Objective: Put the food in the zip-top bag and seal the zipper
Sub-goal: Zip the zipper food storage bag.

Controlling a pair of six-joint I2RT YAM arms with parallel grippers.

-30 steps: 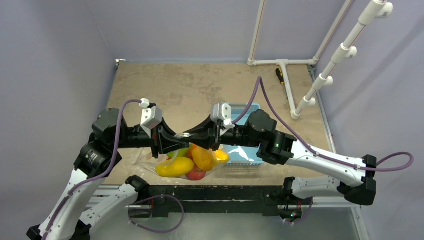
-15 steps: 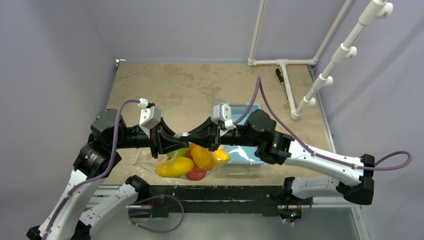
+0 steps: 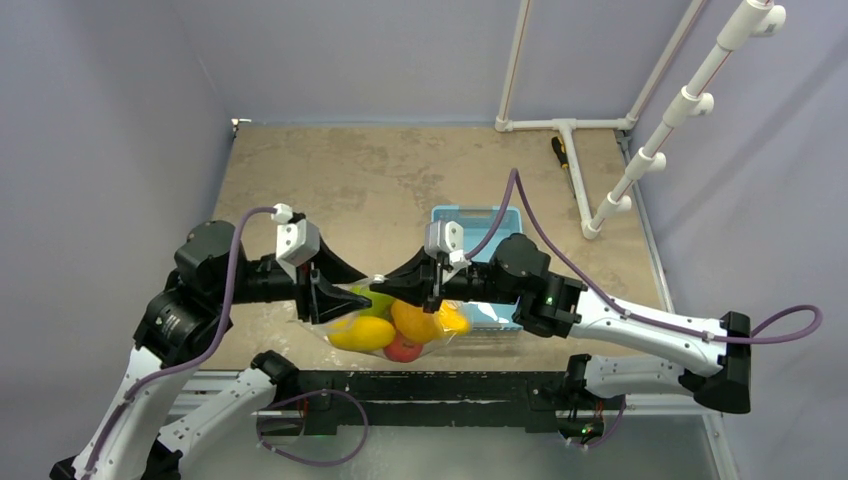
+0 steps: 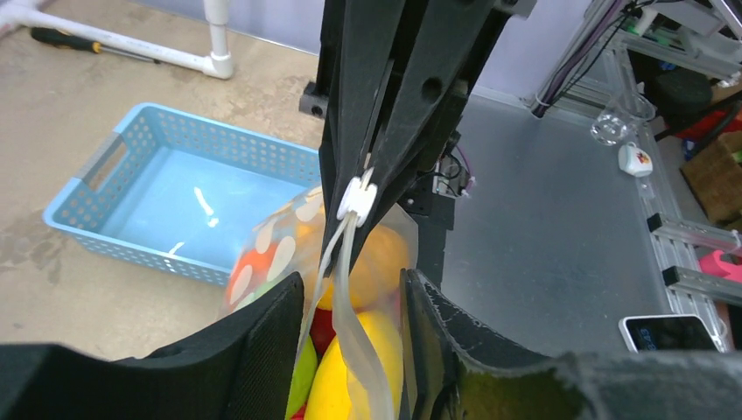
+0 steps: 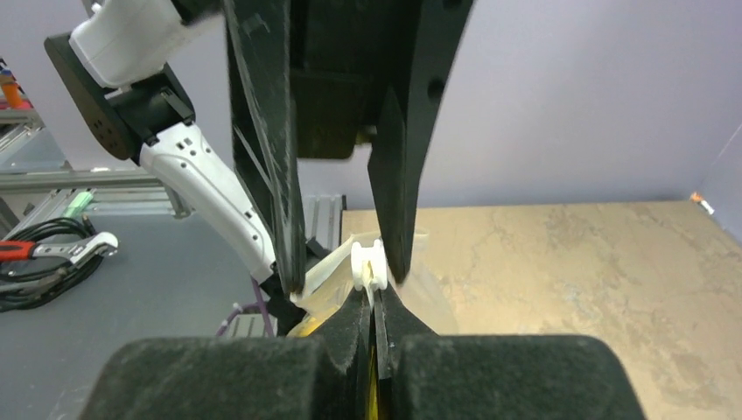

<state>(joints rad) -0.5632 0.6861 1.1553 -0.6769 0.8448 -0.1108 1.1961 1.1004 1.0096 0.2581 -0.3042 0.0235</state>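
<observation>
Left end effector [image 4: 350, 297]: just opened partway, let go of the zipper [image 4: 336, 248] between its fingers; kept right end effector [image 5: 374, 297] pinching it. Seemed mid-regrip, not sealed yet.

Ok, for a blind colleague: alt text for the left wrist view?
The right gripper pinches the zipper of a dotted zip-top bag of toy fruit; the open left gripper straddles it below. A light-blue basket stands behind.

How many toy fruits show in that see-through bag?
5 from above: green one back left, yellow one front left, orange one centre, red one nearest, yellow-orange one right. More may hide underneath.
</observation>
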